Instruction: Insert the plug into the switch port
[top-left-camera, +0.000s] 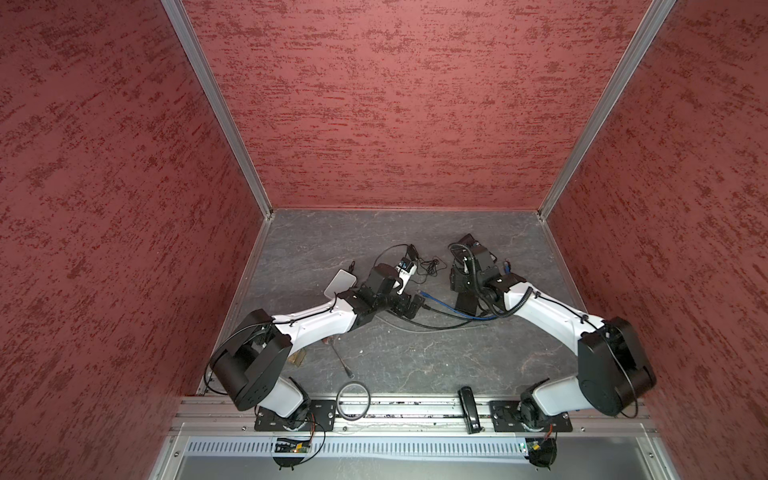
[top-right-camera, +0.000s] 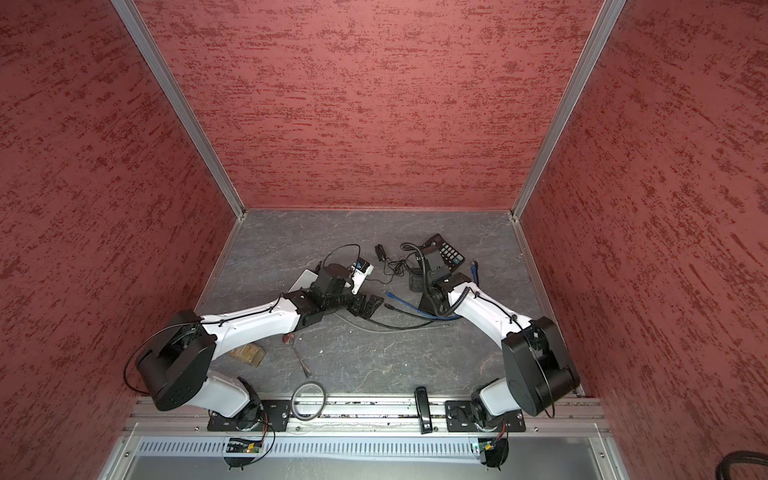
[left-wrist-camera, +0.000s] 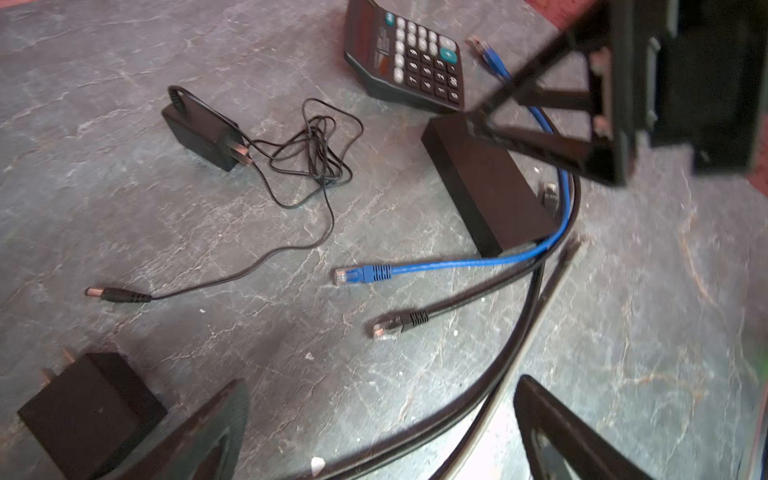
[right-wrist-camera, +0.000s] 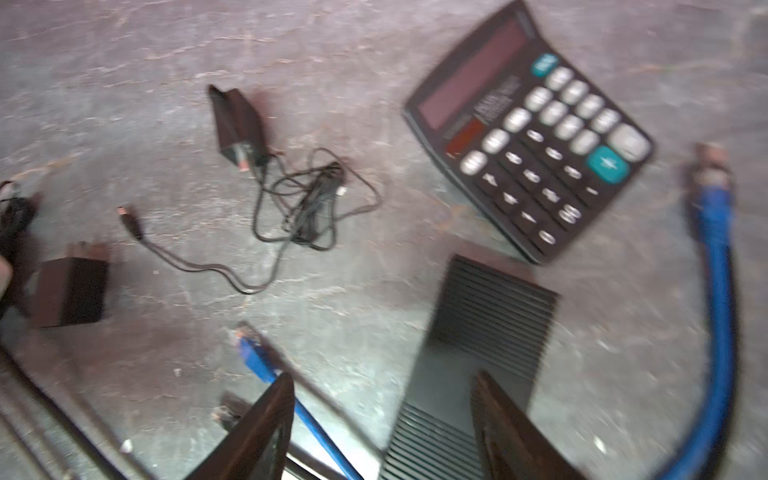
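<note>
Our left gripper (left-wrist-camera: 384, 386) hangs well clear of the table (left-wrist-camera: 166, 216). Its jaws are spread wide, with nothing between them but the black and grey cables (left-wrist-camera: 498, 374) running across below. Just ahead lies the black plug (left-wrist-camera: 395, 325), then the blue plug (left-wrist-camera: 353, 275). We cannot tell which one is meant, and neither is in a port. Both lie flat, their long axes roughly along the line between our fingers and their tips pointing away from the switch (left-wrist-camera: 486, 187). We judge the wrist must turn to take either one across its sides. Farther off, the switch sits lengthwise under our right gripper (right-wrist-camera: 384, 377), whose jaws stand apart well above it without clamping it. The left arm is nearer to both plugs, with its forearm low, reaching inward, wrist tipped down.
</note>
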